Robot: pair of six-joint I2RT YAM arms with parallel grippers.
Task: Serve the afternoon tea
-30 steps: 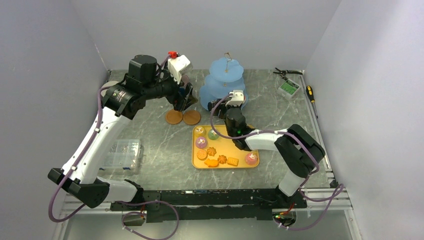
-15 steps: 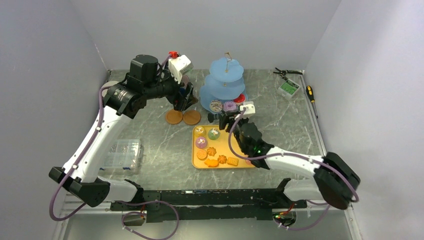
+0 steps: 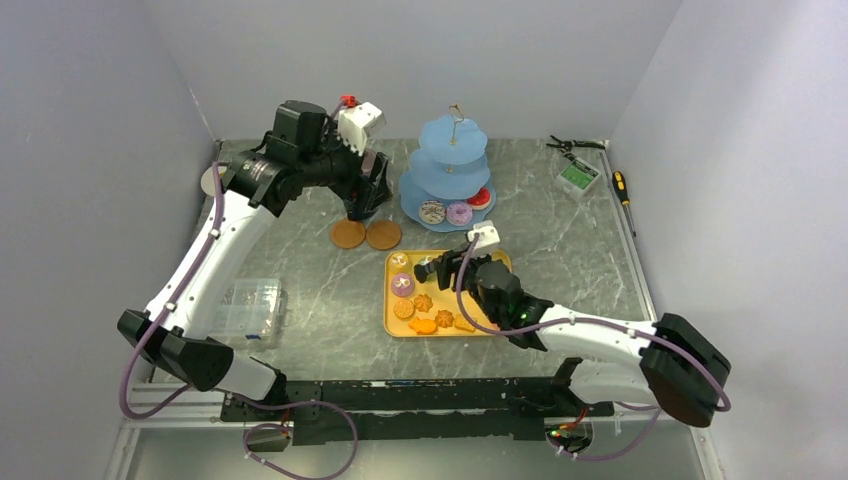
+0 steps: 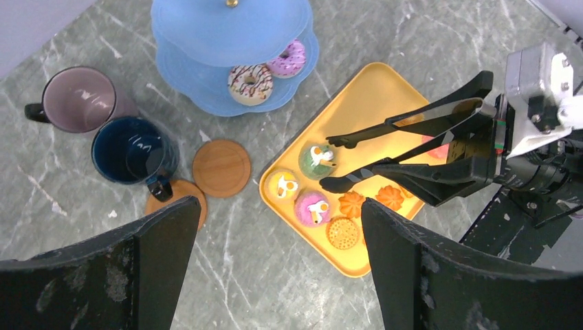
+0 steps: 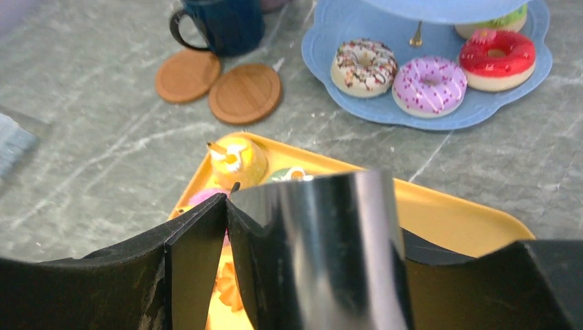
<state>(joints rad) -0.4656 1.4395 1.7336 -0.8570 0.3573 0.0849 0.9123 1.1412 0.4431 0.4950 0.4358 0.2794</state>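
Note:
The light-blue three-tier stand carries four doughnuts on its bottom tier: white, purple, red and green. A yellow tray holds green, yellow and pink cupcakes plus orange biscuits. My right gripper is shut on black tongs, whose open tips flank the green cupcake. My left gripper hangs open high over the table. The dark-blue mug and mauve mug stand by two brown coasters.
A clear plastic box lies at the left. Pliers, a small green-and-white box and a screwdriver sit at the back right. A white tape roll shows behind the left arm. Walls close in three sides.
My right arm drew back from the stand's bottom tier to over the tray, tongs still in it. The left arm swung slightly right and farther back.

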